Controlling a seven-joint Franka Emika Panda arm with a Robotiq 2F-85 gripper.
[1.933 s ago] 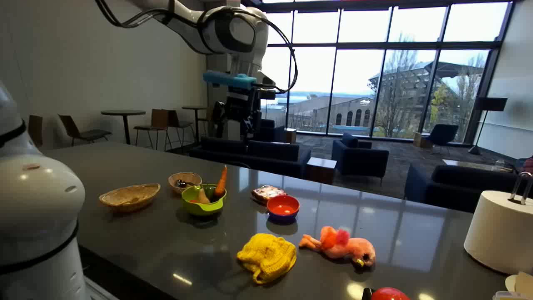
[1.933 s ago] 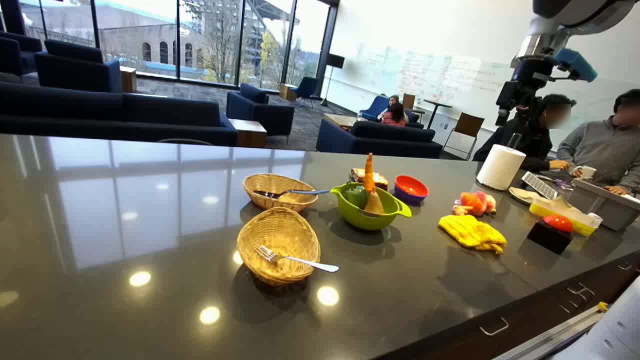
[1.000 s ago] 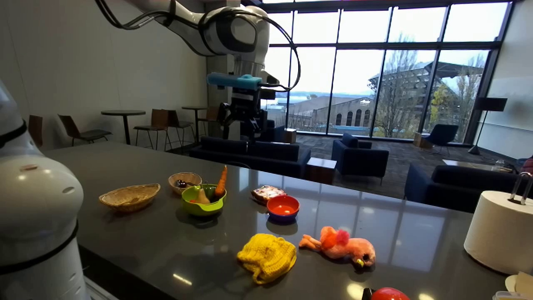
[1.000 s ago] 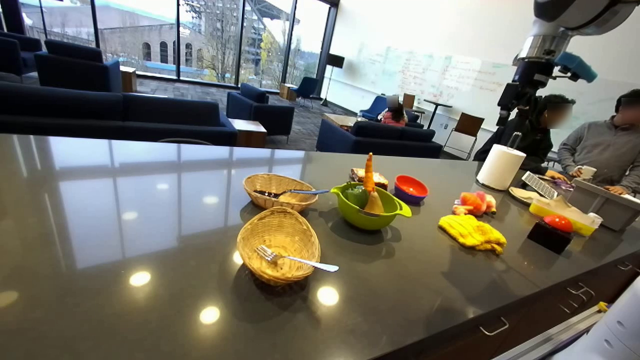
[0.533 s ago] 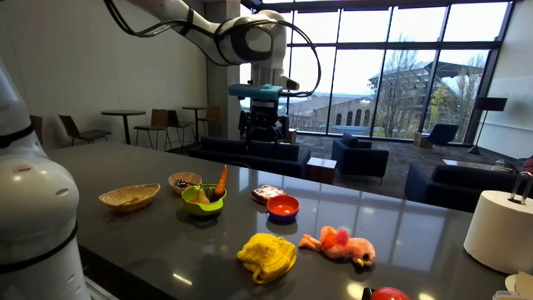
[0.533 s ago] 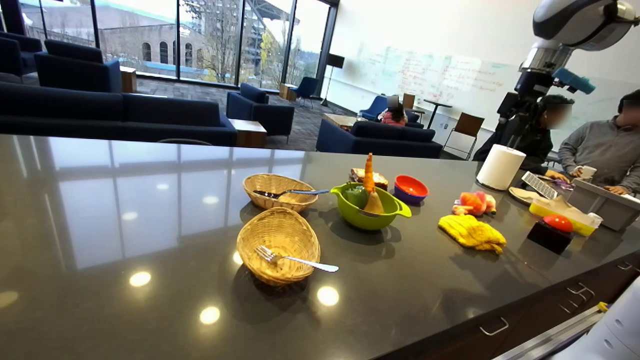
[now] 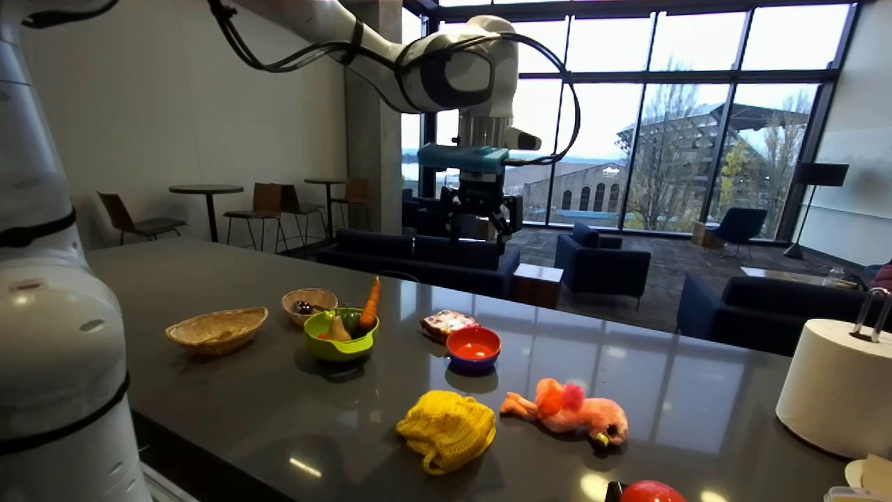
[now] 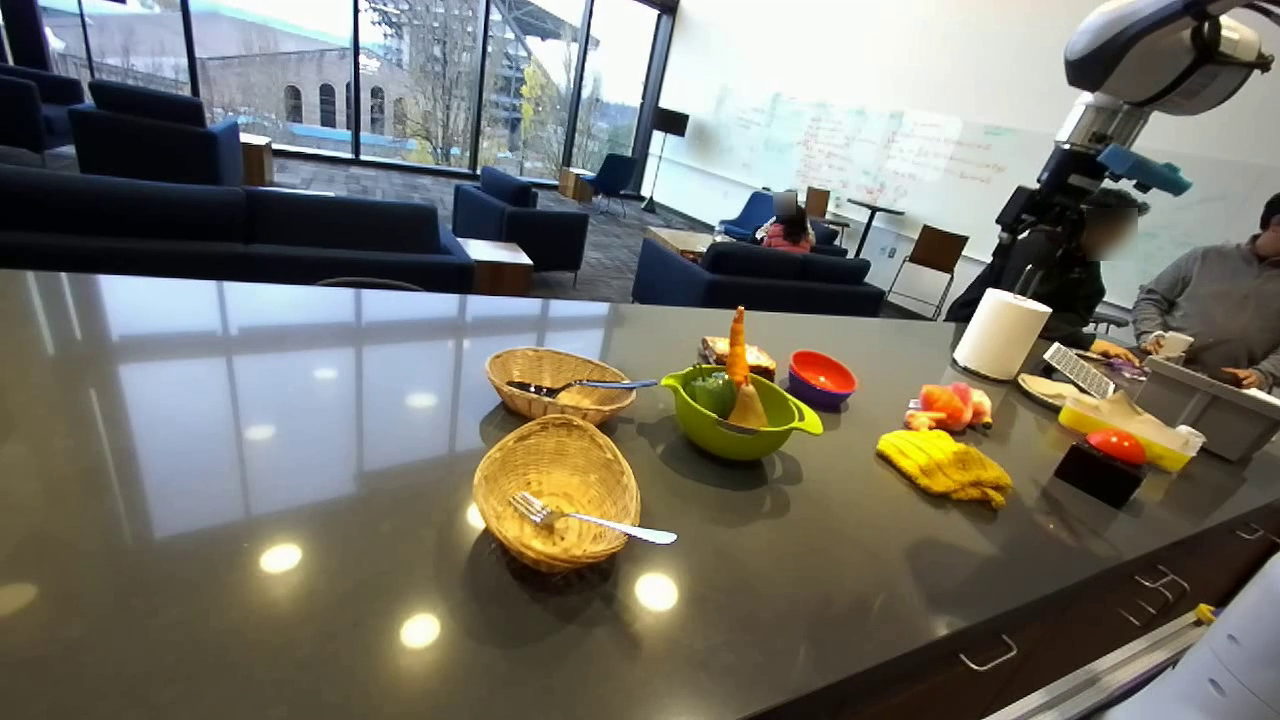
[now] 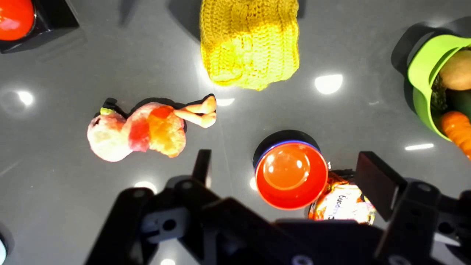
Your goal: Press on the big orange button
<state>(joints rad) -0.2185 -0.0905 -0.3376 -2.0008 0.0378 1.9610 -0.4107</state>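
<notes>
Wrist view: at upper left, the big orange button (image 9: pixel 14 18) could get straddled because the end effector (image 9: pixel 289 171), lower centre, is spread and holding nothing; dropping early might hit the red bowl (image 9: pixel 292 178) (framed in the gap).

1. In an exterior view I'm gazing across the counter (image 7: pixel 293 411), from a little above it, toward the tall windows (image 7: pixel 606 132); the robot's base (image 7: pixel 63 348) crowds the left, and the bottom edge clips the orange button (image 7: pixel 651 492).
2. In an exterior view the wicker baskets (image 8: pixel 560 465) sit nearest, and I look down over the counter to the windows, with the whiteboard (image 8: pixel 870 150) off to the right.
3. The wrist view peers steeply down, the gripper (image 9: pixel 290 173) at the bottom.
4. All three share the orange button, red bowl (image 9: pixel 290 191), green bowl (image 9: pixel 421 75), yellow knit (image 9: pixel 250 48) and plush bird (image 9: pixel 136 132).
</notes>
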